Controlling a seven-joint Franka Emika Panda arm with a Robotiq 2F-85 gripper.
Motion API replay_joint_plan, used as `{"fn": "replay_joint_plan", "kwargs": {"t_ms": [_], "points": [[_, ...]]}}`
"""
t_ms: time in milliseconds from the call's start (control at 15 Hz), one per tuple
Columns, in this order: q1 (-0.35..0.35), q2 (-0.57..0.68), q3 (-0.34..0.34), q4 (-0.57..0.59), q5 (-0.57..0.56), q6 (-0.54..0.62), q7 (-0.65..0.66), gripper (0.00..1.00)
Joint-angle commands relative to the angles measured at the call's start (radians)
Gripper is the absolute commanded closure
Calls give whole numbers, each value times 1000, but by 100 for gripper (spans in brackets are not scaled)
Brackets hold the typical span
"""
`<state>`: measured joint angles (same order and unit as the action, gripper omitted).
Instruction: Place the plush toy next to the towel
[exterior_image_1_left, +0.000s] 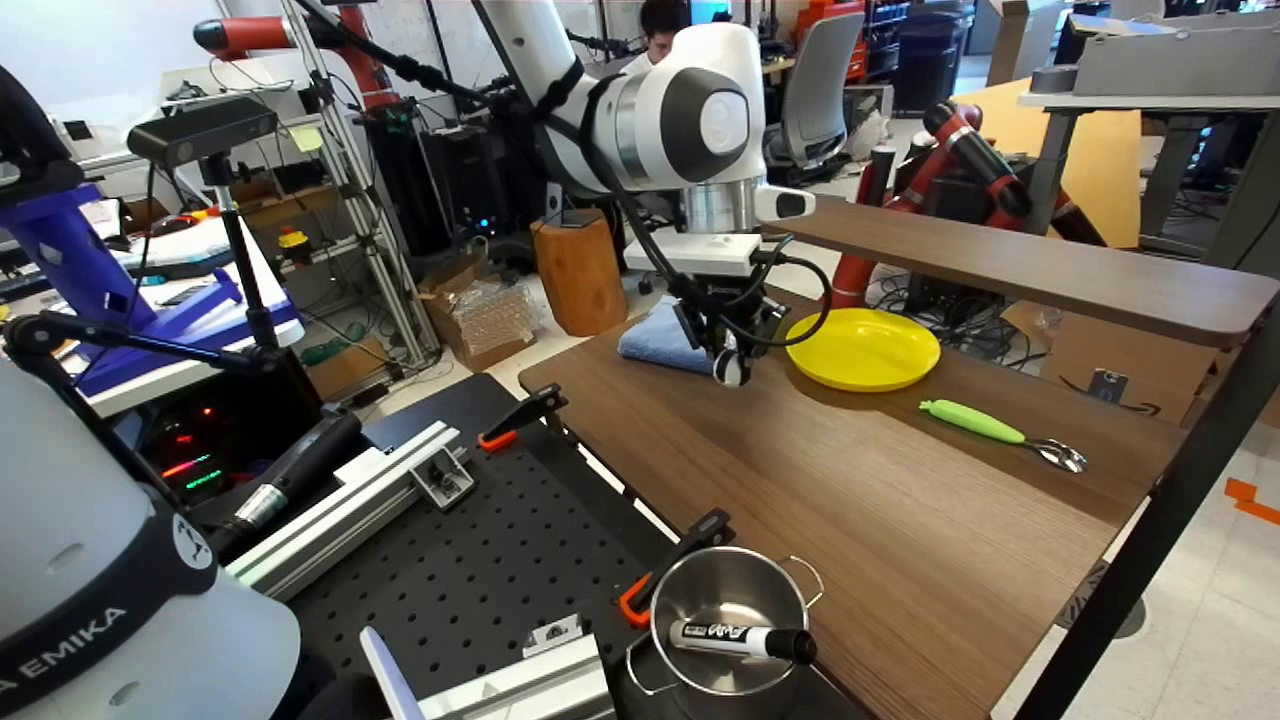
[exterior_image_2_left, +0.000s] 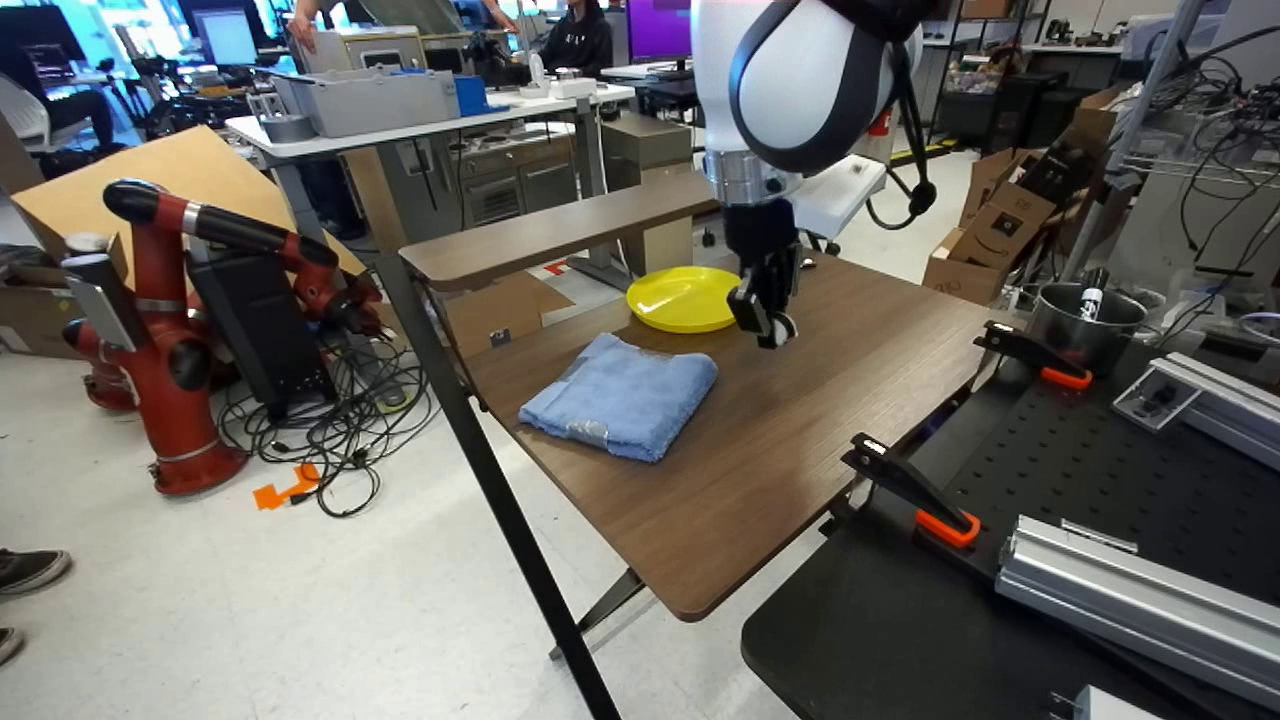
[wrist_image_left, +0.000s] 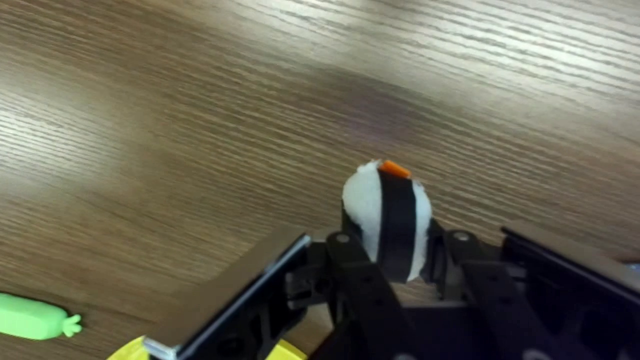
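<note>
A small plush toy (wrist_image_left: 391, 215), white with a black lengthwise band (wrist_image_left: 398, 227), is clamped between the fingers (wrist_image_left: 352, 260) of the end effector (wrist_image_left: 394, 230) over a wood-grain bench (exterior_image_2_left: 760, 480), near a folded light-blue towel (exterior_image_2_left: 625, 392), apart from it and to its right in both exterior views. In the wrist view, the toy's long axis runs close to vertical in the frame, leaning slightly, in line with the two fingers rather than across them; an orange nub (wrist_image_left: 395, 169) marks the end that points away from the end effector's body. That nub shows in the wrist view alone; from outside, the toy is a pale tip below the fingers, too small to tell its axis. The towel lies flat and fully visible in an exterior view, a shiny strip (exterior_image_2_left: 588, 432) on its near side. A yellow plate (exterior_image_1_left: 862, 350) sits near the towel; the wrist view catches only slivers of it along the bottom edge. Farther from the towel than the plate, a green-handled utensil (exterior_image_1_left: 990, 428) with a metal head (exterior_image_1_left: 1058, 455) shows whole in an exterior view, while the wrist view takes in just part of the handle (wrist_image_left: 30, 318). Well apart from the towel, a metal pot (exterior_image_1_left: 735, 578) holding a marker (exterior_image_1_left: 738, 640) appears in both exterior views
</note>
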<state>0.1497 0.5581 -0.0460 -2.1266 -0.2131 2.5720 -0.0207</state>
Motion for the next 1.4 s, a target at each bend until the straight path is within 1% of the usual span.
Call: {"fn": "replay_joint_plan", "kwargs": {"t_ms": [0,200,600,733,800,867,933,1000,1200,1333], "points": [[53,19,-16,12,-68,8,67,94],[76,55,-17,38,-88,11,90,94],[110,170,-35,133,-114,-9,124,94],[118,176,-39,148,-117,-32,132,94],[119,179,-38,153,-116,-39,133,50],[120,178,-40,155,-118,-44,134,48],[117,179,-41,154,-118,-39,131,42],[116,181,-42,156,-118,-40,131,36],[109,186,-45,159,-117,-36,124,13],[104,182,-47,154,-115,-33,119,1]]}}
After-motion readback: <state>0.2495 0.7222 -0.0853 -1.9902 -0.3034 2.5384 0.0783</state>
